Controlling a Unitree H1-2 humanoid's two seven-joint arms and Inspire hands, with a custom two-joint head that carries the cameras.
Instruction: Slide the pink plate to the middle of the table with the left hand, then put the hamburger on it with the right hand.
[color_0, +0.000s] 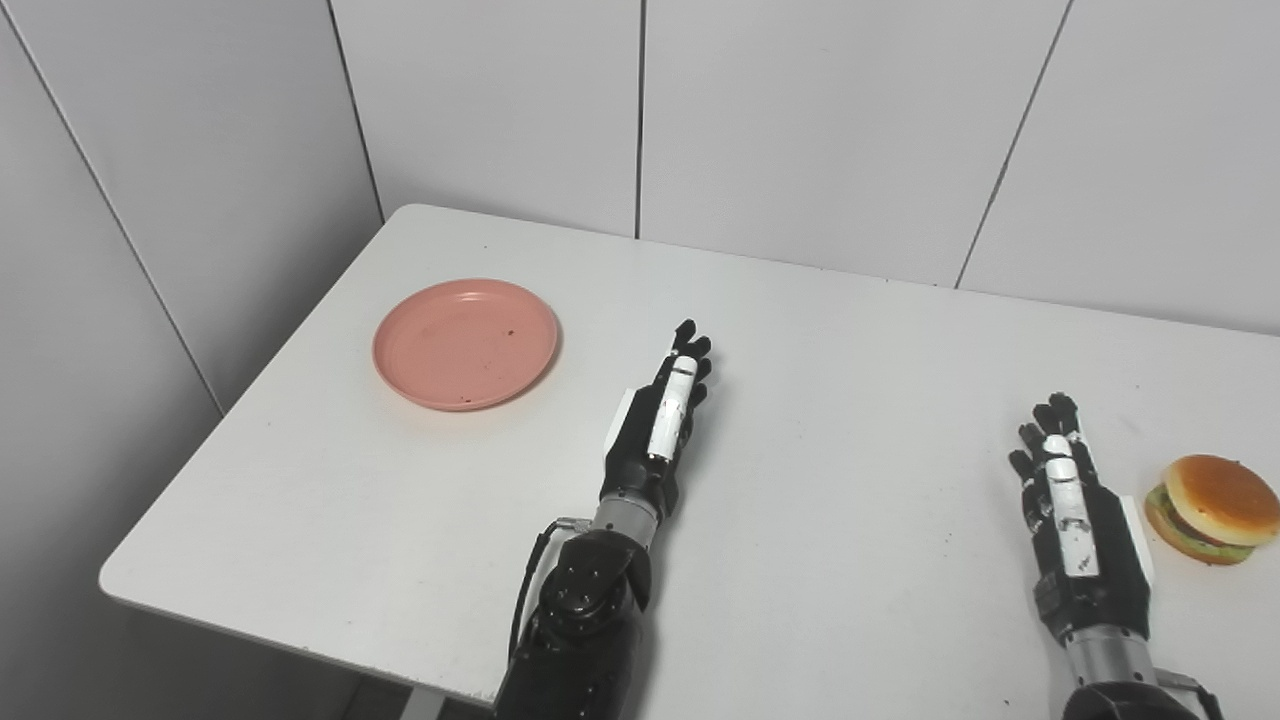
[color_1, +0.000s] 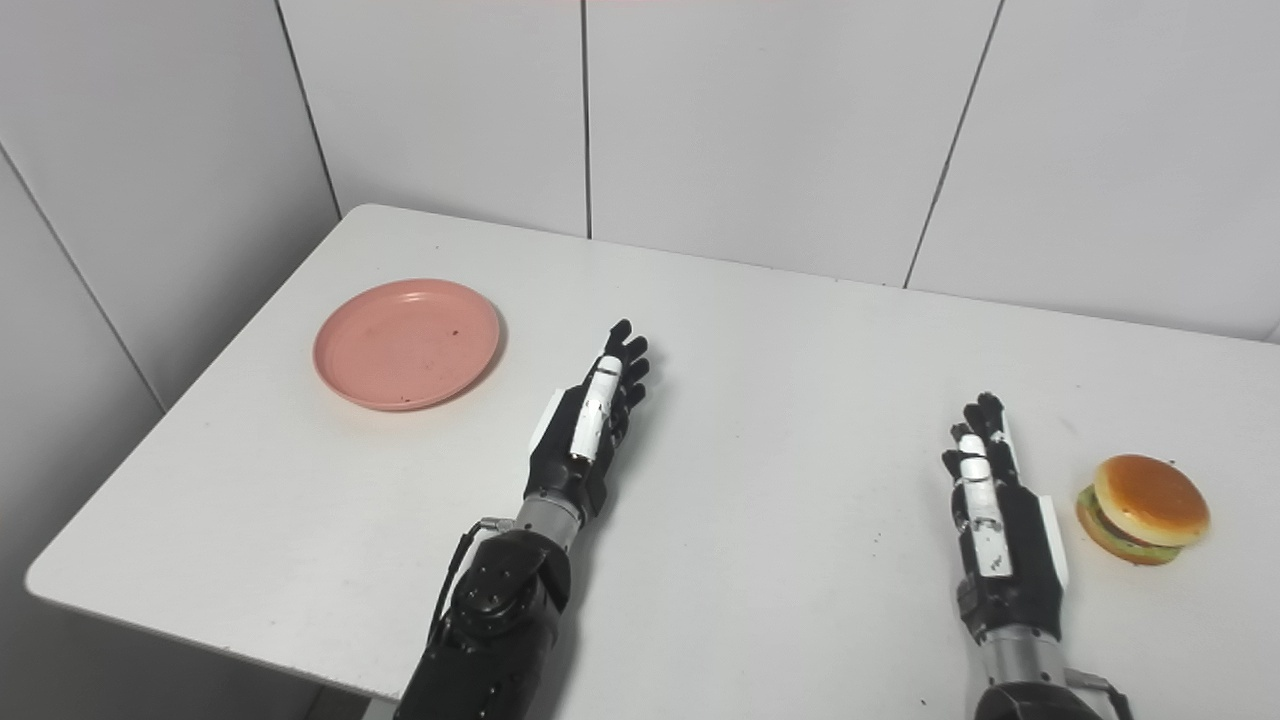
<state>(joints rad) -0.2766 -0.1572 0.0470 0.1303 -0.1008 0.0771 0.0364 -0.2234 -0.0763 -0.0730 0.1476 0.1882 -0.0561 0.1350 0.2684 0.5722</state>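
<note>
A round pink plate (color_0: 465, 343) lies flat near the table's left edge, bare on top. My left hand (color_0: 665, 415) rests over the middle of the table, to the right of the plate and apart from it, fingers stretched out, holding nothing. A toy hamburger (color_0: 1212, 508) with a tan bun and green lettuce sits near the right edge. My right hand (color_0: 1070, 510) hovers just left of the hamburger, open, with a small gap between them.
The white table (color_0: 860, 400) stands in a corner of grey panelled walls. Its left edge runs close to the plate, and its front edge is near my forearms.
</note>
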